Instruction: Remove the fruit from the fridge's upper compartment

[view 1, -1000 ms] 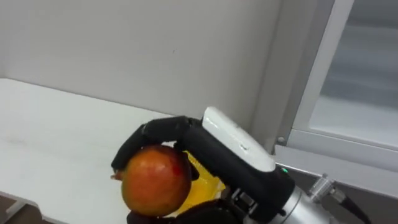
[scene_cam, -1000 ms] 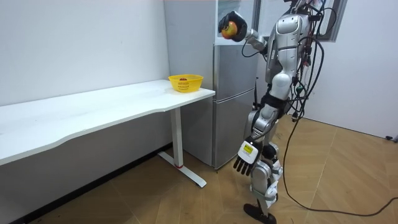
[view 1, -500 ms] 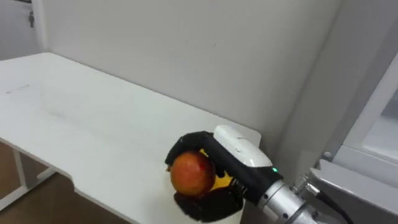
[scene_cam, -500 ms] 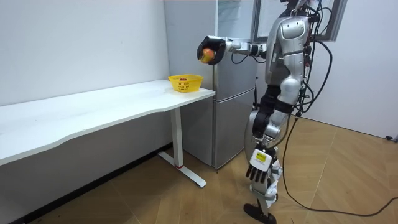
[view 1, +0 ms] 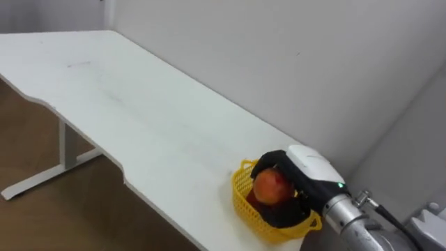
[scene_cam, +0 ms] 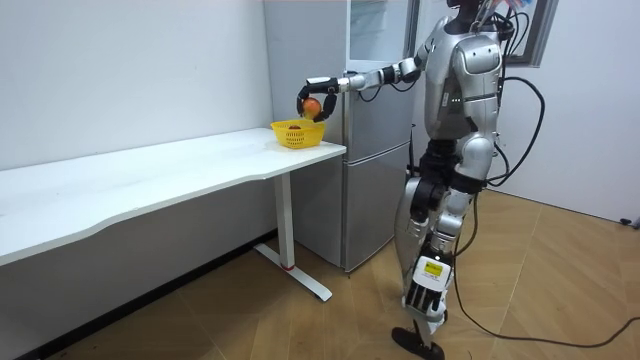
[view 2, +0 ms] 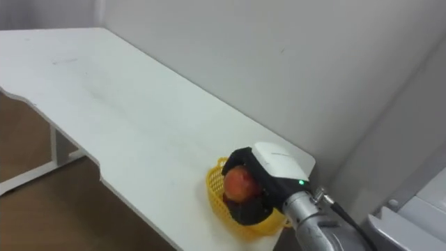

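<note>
Left eye view: basket (view 1: 244,192) behind hand (view 1: 309,166)

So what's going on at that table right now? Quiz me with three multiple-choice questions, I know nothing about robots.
1. Where is the apple?
A. Lying on the floor
B. In the robot's right hand, just above the basket
C. At the far end of the table

2. What colour is the basket?
A. Yellow
B. Blue
C. Green

3. How is the right hand?
A. Flat and open
B. Shut on nothing
C. Curled round the apple

Answers:
1 B: the apple sits in the right hand, which reaches out over the basket at the near end of the white table.
2 A: the basket's wall and rim are plainly yellow.
3 C: the dark fingers wrap over and under the apple.
</note>
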